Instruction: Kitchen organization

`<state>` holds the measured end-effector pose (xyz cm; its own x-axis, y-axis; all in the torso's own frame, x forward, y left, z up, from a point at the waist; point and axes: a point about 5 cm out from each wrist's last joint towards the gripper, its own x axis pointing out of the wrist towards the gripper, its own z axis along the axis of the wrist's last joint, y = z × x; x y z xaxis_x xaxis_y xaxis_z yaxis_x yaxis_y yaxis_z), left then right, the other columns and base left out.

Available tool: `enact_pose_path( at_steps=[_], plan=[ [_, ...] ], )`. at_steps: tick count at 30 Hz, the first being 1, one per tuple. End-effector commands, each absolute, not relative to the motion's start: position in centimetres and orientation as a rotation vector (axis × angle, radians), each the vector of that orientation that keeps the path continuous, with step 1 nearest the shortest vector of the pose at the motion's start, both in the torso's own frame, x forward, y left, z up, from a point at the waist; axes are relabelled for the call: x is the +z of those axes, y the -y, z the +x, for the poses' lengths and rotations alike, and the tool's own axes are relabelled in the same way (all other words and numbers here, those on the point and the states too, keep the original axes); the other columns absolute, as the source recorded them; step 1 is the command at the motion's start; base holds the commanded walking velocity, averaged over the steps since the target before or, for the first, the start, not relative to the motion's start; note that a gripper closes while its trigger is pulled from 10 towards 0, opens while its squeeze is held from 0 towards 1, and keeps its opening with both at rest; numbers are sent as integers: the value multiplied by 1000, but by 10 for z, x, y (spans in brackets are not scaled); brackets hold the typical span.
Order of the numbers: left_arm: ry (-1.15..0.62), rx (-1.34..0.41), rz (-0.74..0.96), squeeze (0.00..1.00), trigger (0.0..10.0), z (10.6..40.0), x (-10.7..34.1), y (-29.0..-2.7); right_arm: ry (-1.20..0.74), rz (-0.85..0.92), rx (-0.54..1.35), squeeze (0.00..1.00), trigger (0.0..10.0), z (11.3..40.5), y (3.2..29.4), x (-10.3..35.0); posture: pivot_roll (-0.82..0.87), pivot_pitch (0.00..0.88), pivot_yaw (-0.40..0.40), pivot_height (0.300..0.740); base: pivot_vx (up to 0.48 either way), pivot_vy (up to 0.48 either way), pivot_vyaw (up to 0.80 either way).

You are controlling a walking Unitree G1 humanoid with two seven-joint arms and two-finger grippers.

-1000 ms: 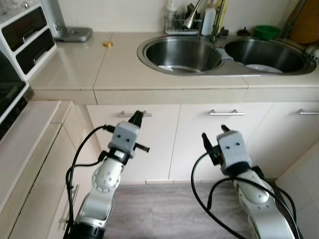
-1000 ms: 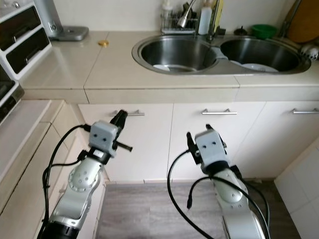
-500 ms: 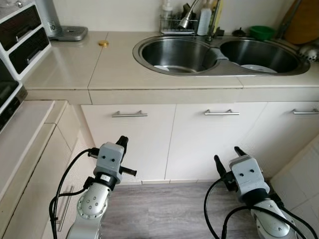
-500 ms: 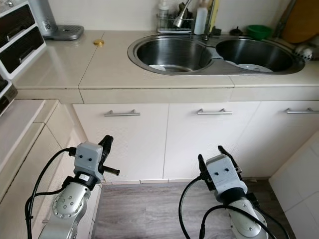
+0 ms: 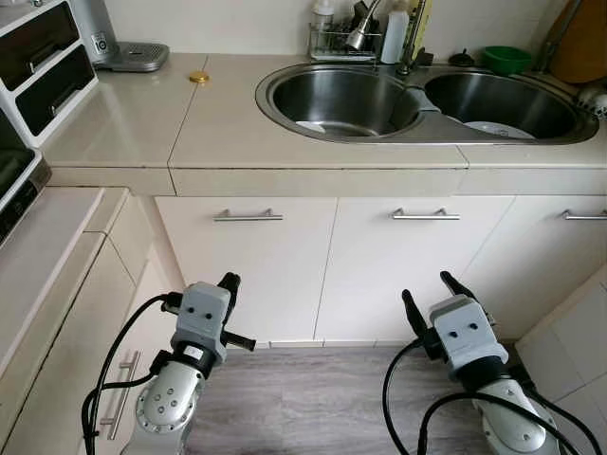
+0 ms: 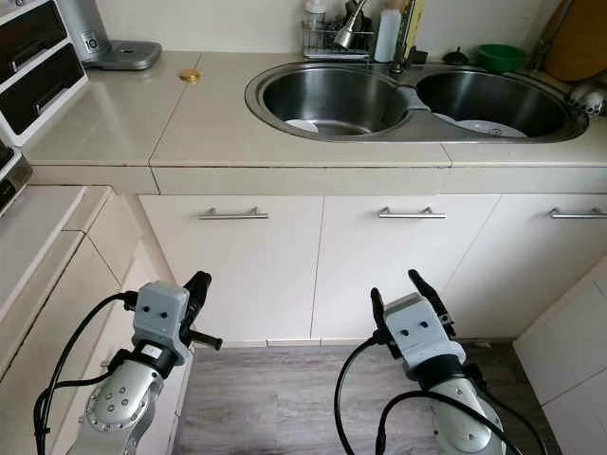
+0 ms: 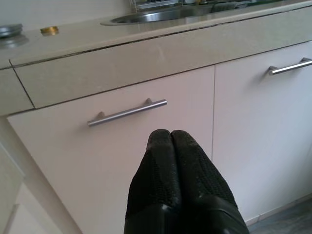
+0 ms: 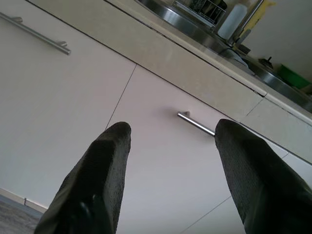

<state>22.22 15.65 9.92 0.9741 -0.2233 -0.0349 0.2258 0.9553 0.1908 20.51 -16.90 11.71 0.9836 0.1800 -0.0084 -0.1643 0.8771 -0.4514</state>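
My left gripper [image 5: 229, 282] hangs low in front of the left cabinet door, fingers pressed shut and holding nothing. In the left wrist view the shut fingertips [image 7: 170, 138] point at that door's bar handle [image 7: 126, 112]. My right gripper [image 5: 429, 292] is low before the middle cabinet door, open and empty. Its wrist view shows the gripper [image 8: 173, 129] spread wide below a handle [image 8: 196, 123]. Above them a double steel sink [image 5: 285, 112] holds a white plate [image 5: 311, 125] in the left basin and another plate [image 5: 498, 128] in the right one.
A small gold lid [image 5: 198, 77] lies on the beige counter [image 5: 133, 114]. A rack of bottles [image 5: 343, 38] and a green bowl [image 5: 504, 59] stand behind the sink. A drawer unit [image 5: 43, 62] is at far left. Grey wood floor [image 5: 303, 398] lies below.
The left arm has dropped from handle height to low in front of the cabinet doors. The head view has shifted slightly. The left gripper stays shut and the right stays open.
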Motion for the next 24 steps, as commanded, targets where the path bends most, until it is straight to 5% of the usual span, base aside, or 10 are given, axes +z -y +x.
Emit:
enact_pose_path(
  at_steps=[1,24],
  plan=[
    [-21,-240,180,0,10000,220,100,-155,34,-476,174,0,10000,206,170,116,-64,0,-60,740,0,0,0],
    [-25,-249,175,0,10000,221,99,-155,23,-469,179,0,10000,206,170,114,-65,0,-59,740,0,0,0]
  ],
)
